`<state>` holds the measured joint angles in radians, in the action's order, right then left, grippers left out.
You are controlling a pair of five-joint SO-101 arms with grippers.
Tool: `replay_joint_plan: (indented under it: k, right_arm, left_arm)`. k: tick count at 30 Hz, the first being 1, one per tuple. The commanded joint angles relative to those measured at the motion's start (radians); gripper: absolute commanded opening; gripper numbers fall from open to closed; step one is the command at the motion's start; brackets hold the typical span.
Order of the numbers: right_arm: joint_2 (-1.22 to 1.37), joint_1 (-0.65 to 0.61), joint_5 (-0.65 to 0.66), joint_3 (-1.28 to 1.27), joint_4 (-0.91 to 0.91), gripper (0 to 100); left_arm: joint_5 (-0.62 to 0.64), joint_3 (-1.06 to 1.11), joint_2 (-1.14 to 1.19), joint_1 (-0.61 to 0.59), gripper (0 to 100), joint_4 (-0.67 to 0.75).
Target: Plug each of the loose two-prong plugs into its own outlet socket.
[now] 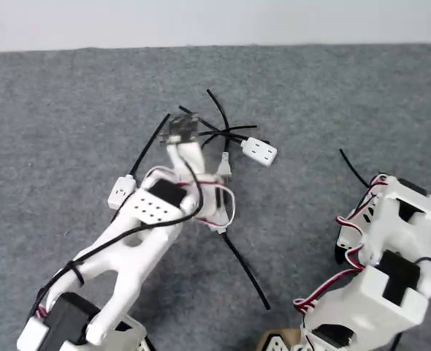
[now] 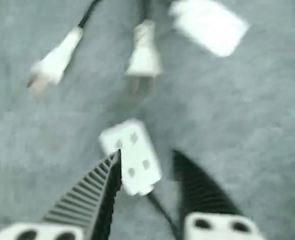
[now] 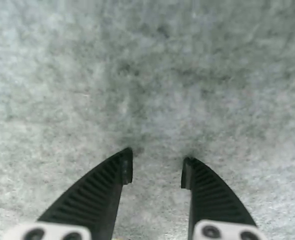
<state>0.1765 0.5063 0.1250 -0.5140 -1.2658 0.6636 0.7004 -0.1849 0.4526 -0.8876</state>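
My left gripper (image 2: 146, 154) is open low over the carpet, its fingers on either side of a white outlet socket (image 2: 130, 156) whose black cord trails back under the wrist. One finger (image 2: 105, 185) hides part of the socket's edge; the other stands clear of it. Beyond lie two white two-prong plugs, one (image 2: 145, 52) with prongs pointing toward me and one (image 2: 55, 62) lying aslant. A second socket (image 2: 210, 25) lies farther off. From above, a plug (image 1: 225, 168) lies beside the left arm (image 1: 128, 248), near a socket (image 1: 259, 151). My right gripper (image 3: 157, 157) is open over bare carpet.
A third white socket (image 1: 120, 191) lies at the left arm's other side. Black cords (image 1: 219, 124) cross behind the plugs, and one (image 1: 245, 270) runs toward the front. The right arm (image 1: 387, 263) is folded at the right edge. Grey carpet (image 1: 332, 110) covers the table.
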Motion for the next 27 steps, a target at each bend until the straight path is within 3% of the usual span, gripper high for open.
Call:
replay_joint_plan:
  k: [1,8,15,22,24,27]
  right_arm:
    - [0.012,-0.024,0.021,0.025,0.022,15.4]
    - [0.012,-0.024,0.023,0.025,0.022,15.4]
    - [0.012,-0.024,0.025,0.025,0.021,15.4]
    - [0.012,-0.024,0.025,0.025,0.021,15.4]
    - [0.012,-0.025,0.025,0.025,0.021,15.4]
    - [0.012,-0.025,0.025,0.025,0.019,15.4]
  left_arm:
    - [0.081,0.054,-0.043,0.011,38,0.037]
    - [0.094,0.14,-0.037,0.018,41,0.19]
    - [0.095,0.048,0.164,0.017,41,0.181]
    - [0.095,-0.104,0.295,0.017,41,0.055]
    - [0.095,-0.107,0.301,0.018,38,0.055]
    - [0.086,-0.107,0.301,0.018,26,0.057]
